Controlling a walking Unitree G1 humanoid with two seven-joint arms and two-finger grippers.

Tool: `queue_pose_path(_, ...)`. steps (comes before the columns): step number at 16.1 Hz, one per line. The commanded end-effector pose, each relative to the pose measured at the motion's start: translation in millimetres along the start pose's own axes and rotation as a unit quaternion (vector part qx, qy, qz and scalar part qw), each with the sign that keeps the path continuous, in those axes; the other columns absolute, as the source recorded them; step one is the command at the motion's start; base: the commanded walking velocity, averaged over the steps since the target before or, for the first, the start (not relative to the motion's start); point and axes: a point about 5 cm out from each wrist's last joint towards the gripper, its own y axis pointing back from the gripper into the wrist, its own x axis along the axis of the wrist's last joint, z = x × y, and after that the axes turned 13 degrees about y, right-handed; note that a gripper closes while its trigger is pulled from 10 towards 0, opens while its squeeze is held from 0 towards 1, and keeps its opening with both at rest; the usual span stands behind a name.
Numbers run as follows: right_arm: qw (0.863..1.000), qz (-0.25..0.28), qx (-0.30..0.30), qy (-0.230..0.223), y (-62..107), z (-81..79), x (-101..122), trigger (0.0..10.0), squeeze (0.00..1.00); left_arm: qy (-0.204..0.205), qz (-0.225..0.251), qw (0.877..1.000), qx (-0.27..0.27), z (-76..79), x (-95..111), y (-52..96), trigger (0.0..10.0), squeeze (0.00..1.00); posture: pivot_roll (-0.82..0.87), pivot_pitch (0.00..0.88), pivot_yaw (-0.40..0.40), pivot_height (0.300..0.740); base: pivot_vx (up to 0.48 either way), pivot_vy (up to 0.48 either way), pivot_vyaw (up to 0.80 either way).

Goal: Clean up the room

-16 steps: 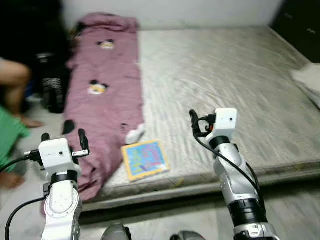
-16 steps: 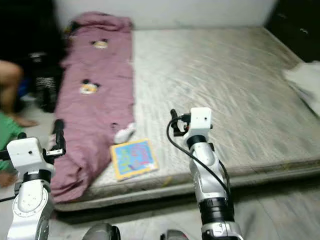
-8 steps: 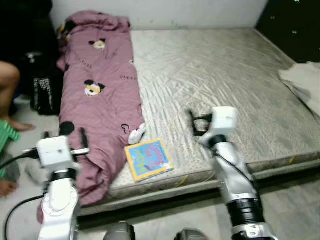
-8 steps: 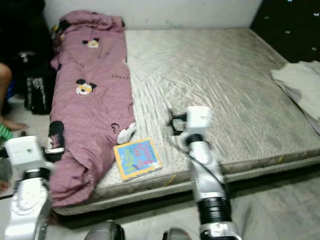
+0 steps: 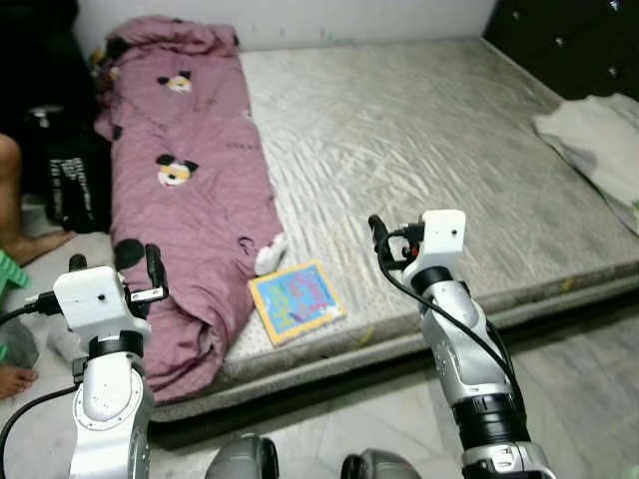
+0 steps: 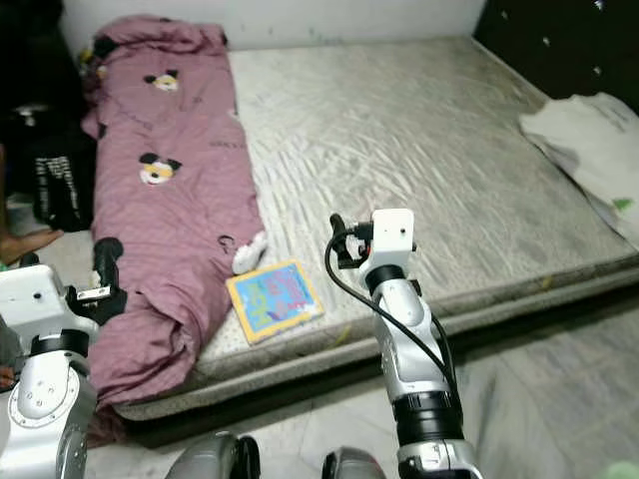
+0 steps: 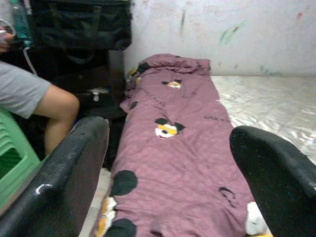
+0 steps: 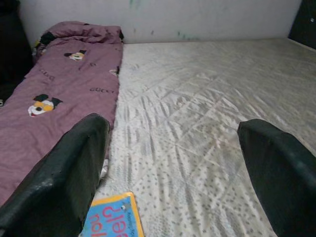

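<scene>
View shifted; book lies left of right gripper.

Your mattress is quilted cloth with a faint sheen. At its 9 o'clock edge lies a soft, matt mauve blanket; the book at 7 o'clock looks like glossy card. Both hands' fingers are smooth black plastic.
</scene>
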Motion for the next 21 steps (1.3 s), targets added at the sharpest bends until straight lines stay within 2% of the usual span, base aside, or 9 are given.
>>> queue_pose_path(1,1.0,0.001,0.0,0.001,-1.9,-0.5,3.2,10.0,0.0,0.002,0.007,1.0,0.0,0.7,3.8,2.0,10.0,0.0,0.03,0.113,-0.02,0.74,0.0,0.0,0.0)
queue_pose_path(4,1.0,-0.003,0.01,0.004,-1.0,-4.0,0.8,10.0,0.0,-0.013,-0.005,1.0,0.02,1.3,2.7,1.9,10.0,0.0,0.03,0.116,-0.027,0.74,0.0,0.0,0.0)
queue_pose_path(5,1.0,-0.002,0.014,0.005,-1.1,-4.5,0.8,10.0,0.0,-0.004,-0.01,1.0,0.01,3.1,0.2,2.6,10.0,0.0,0.02,0.105,-0.025,0.74,0.0,0.0,0.0)
queue_pose_path(8,1.0,-0.003,0.014,0.001,-1.0,-6.4,-0.5,10.0,0.0,-0.012,-0.015,1.0,0.01,6.1,-4.3,2.2,10.0,0.0,0.02,0.106,-0.017,0.74,0.0,0.0,0.0)
queue_pose_path(15,1.0,-0.001,0.023,0.0,-2.4,-7.2,0.9,10.0,0.0,-0.012,-0.014,0.999,0.027,5.1,-4.5,0.3,10.0,0.0,0.02,0.116,-0.025,0.651,0.0,0.0,0.0)
queue_pose_path(21,1.0,-0.003,0.028,0.001,-4.0,-6.8,1.0,10.0,0.0,-0.006,-0.01,0.998,0.056,0.7,-4.1,-0.7,10.0,0.0,0.01,0.121,-0.034,0.646,0.0,0.0,0.0)
